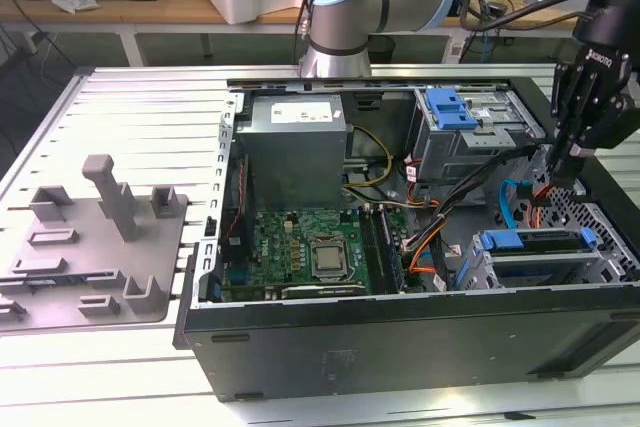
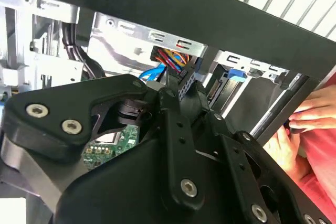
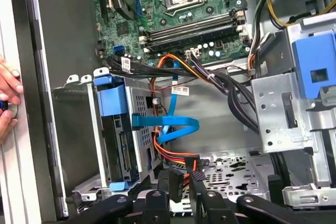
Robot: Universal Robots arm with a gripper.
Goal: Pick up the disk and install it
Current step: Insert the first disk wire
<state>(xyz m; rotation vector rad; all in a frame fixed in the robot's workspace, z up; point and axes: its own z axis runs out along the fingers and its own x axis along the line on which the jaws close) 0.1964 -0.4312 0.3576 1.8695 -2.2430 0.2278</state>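
Note:
The disk sits in the drive cage at the exterior view's lower right of the open computer case, its blue carrier along the top edge. In the first wrist view the disk stands edge-on in the cage, connector side facing the case's inside. My black gripper hangs inside the case just above and behind that cage. In both wrist views its fingers stand close together on a black cable connector with orange, red and black wires; the gripper points at the cable bundle.
A flat blue data cable loops beside the cage. A second cage with a blue bracket stands behind. The grey power-supply box and motherboard fill the case's left. A person's hand rests at the case wall. A grey fixture lies outside.

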